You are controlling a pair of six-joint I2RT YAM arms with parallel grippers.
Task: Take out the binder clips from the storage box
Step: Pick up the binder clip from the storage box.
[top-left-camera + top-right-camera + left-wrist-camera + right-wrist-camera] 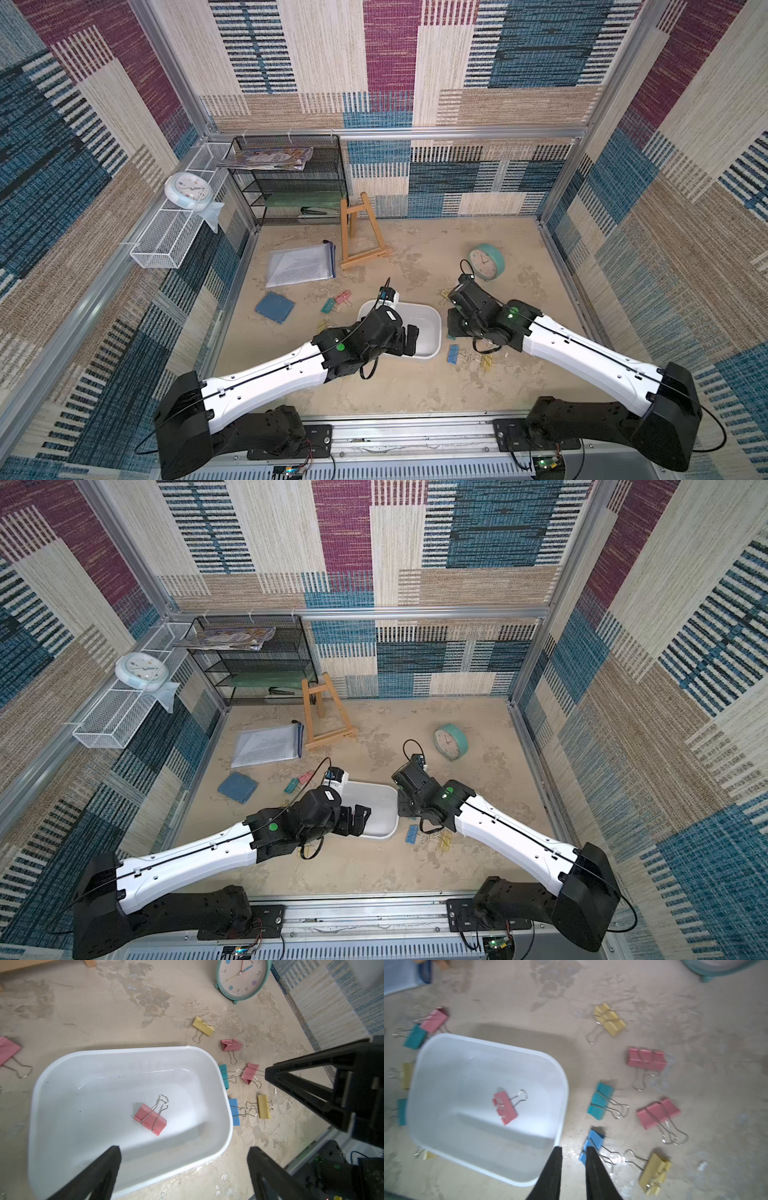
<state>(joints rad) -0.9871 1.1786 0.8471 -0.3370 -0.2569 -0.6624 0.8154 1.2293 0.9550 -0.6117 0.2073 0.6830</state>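
— Beige mottled tabletop all round; what sits nearest the left gripper?
— Its black jaws are spread wide, gripping nothing. Directly beneath them is the shallow white plastic storage box, and on its floor, just ahead of the fingertips, lies one pink binder clip with silver wire loop handles
— And the right gripper?
— Parted by a narrow gap, nothing between the fingers. It hangs outside the box, just beside a rim corner. One fingertip overlaps a blue binder clip lying on the tabletop; whether they touch I cannot tell
— Farther out from it?
— A yellow clip next to the blue one, then a teal clip and a pink clip, and beyond those a second pink clip and a second yellow clip. Across the box from this gripper, a third pink clip and a second teal clip lie side by side
— Farthest of all?
— A round teal alarm clock, standing well beyond the clips
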